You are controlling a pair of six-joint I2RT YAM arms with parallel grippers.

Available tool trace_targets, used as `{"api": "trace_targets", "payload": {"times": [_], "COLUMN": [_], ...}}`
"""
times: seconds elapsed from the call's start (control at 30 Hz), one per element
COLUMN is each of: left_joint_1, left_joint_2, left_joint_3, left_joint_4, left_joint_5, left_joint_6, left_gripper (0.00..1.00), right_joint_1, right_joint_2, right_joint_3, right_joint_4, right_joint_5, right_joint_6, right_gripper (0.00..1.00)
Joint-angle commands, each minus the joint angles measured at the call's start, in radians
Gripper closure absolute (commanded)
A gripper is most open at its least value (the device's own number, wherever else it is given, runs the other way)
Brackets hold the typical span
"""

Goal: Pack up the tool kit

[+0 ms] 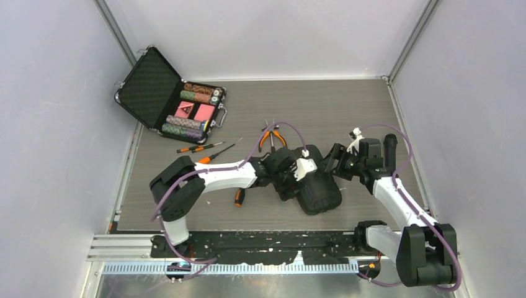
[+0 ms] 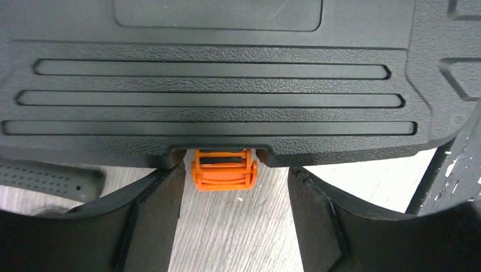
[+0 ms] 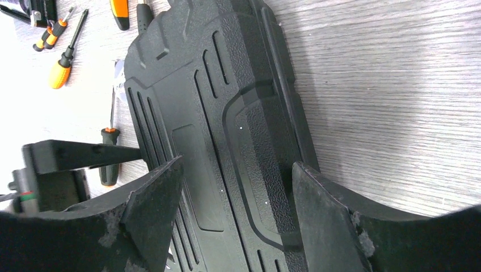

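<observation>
The tool kit [image 1: 320,194] is a black ribbed case lying shut on the table between my two arms. In the left wrist view its lid [image 2: 215,85] fills the top, and the small orange latch [image 2: 224,170] hangs from its near edge. My left gripper [image 2: 235,181] is open, one finger on each side of the latch, and holds nothing. My right gripper [image 3: 237,170] hovers open over the case's lid [image 3: 227,85] from the other side. Orange-and-black pliers [image 1: 271,138] and screwdrivers [image 1: 200,148] lie loose on the table outside the case.
An open metal-edged briefcase [image 1: 149,90] with chips and red cards stands at the back left. One dark-handled screwdriver [image 1: 238,197] lies just left of the case, beside my left arm. More screwdrivers [image 3: 63,59] show at the right wrist view's upper left.
</observation>
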Motion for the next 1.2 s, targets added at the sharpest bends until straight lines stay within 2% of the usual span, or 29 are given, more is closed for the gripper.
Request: {"api": "trace_targets", "payload": {"times": [0.0,0.13,0.37,0.6,0.9,1.17], "left_joint_1": [-0.004,-0.004,-0.003,0.000,0.004,0.003], "left_joint_2": [0.026,0.038,0.014,-0.119,-0.262,-0.214], "left_joint_3": [0.037,0.035,0.015,-0.035,-0.009,0.166], "left_joint_4": [0.008,0.025,0.042,0.015,-0.100,-0.168], "left_joint_5": [0.054,0.049,0.039,0.005,-0.019,-0.023], "left_joint_6": [-0.010,-0.022,-0.020,-0.010,0.010,0.017], "left_gripper": [0.35,0.41,0.69,0.90,0.92,0.91], "right_joint_1": [0.003,0.003,0.003,0.003,0.005,0.005], "right_joint_2": [-0.045,-0.057,-0.059,-0.082,-0.161,-0.297], "right_joint_3": [-0.006,0.004,0.007,0.013,0.040,0.173], "right_joint_4": [0.027,0.014,0.004,-0.022,-0.083,-0.204], "right_joint_5": [-0.019,-0.008,-0.005,-0.003,-0.009,0.121], "right_joint_6": [0.020,0.009,-0.007,-0.019,-0.042,-0.072], "right_gripper": [0.26,0.26,0.27,0.28,0.28,0.24]}}
